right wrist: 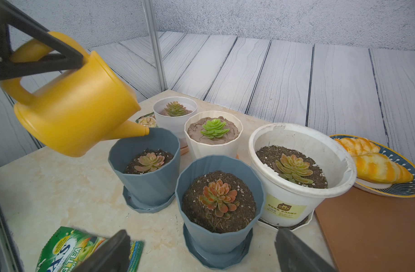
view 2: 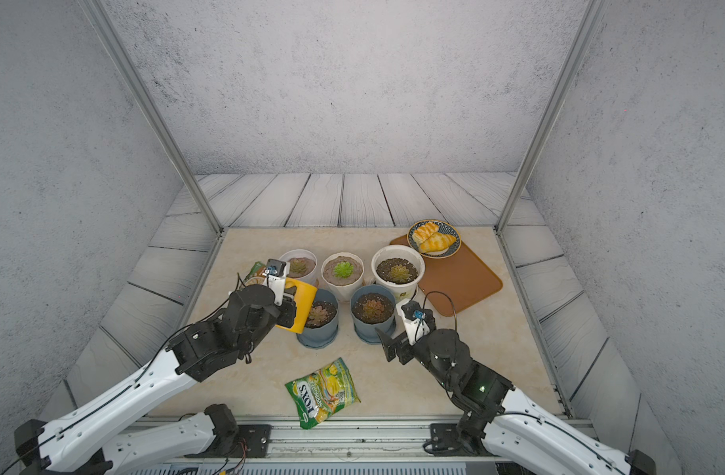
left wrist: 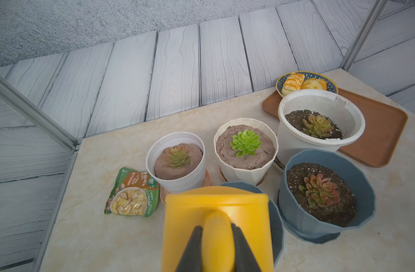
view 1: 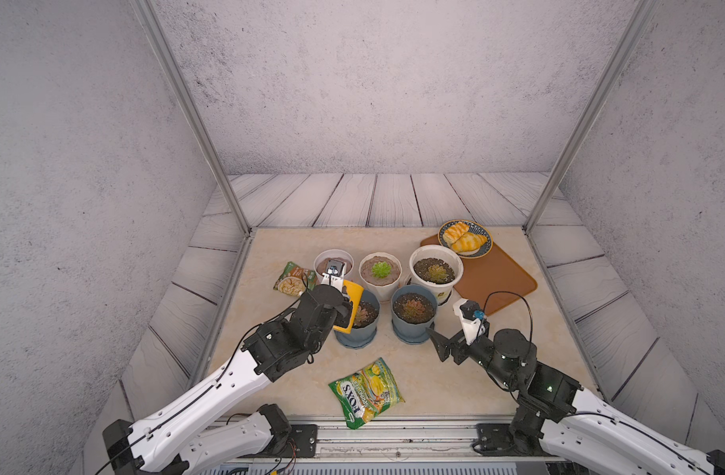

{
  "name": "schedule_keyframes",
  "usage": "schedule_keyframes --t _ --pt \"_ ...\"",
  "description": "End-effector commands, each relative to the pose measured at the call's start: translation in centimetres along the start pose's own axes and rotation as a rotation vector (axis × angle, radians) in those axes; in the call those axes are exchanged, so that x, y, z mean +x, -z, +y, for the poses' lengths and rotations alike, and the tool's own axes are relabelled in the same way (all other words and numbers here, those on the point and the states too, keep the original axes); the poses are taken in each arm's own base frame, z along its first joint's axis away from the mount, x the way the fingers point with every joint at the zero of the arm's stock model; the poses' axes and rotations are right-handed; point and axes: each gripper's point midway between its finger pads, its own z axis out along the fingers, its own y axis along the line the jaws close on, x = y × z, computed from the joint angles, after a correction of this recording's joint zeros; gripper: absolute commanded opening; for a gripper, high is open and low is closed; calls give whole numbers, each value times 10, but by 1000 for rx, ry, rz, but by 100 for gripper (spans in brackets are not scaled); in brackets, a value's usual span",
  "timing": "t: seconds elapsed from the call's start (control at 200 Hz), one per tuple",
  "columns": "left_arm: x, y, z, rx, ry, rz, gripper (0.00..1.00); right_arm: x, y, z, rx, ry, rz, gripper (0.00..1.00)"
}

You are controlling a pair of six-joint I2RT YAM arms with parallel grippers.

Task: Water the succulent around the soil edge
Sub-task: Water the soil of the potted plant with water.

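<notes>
My left gripper [left wrist: 217, 229] is shut on the handle of a yellow watering can [left wrist: 215, 207]. The can [right wrist: 77, 110] is tilted, and its spout [right wrist: 133, 129] reaches over the rim of the left blue pot [right wrist: 145, 181]. That pot holds a pinkish succulent [right wrist: 149, 162] in dark soil, also seen in both top views [view 1: 360, 314] [view 2: 317, 314]. In the left wrist view the can hides that succulent. My right gripper [right wrist: 201, 233] stands open and empty just in front of the right blue pot [right wrist: 219, 226].
Behind the blue pots stand a small white pot [view 1: 334, 255], a cream pot [view 1: 380, 288] and a large white pot [view 1: 455, 269]. A brown tray [view 1: 500, 279] with a plate of bread [view 1: 473, 255] lies back right. A candy bag [view 1: 367, 390] lies in front, a soup packet [view 1: 292, 279] at the left.
</notes>
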Motion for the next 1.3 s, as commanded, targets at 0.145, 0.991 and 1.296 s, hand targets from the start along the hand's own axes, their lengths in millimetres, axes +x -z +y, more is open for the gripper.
schedule_keyframes --t 0.145,0.991,1.296 --pt "11 11 16 -36 27 25 0 -12 2 1 -3 -12 -24 99" --pt "13 38 -9 160 -7 156 0 -13 3 1 -6 -15 -26 99" --pt "0 32 -23 213 27 123 0 -13 4 1 -3 -15 -26 99"
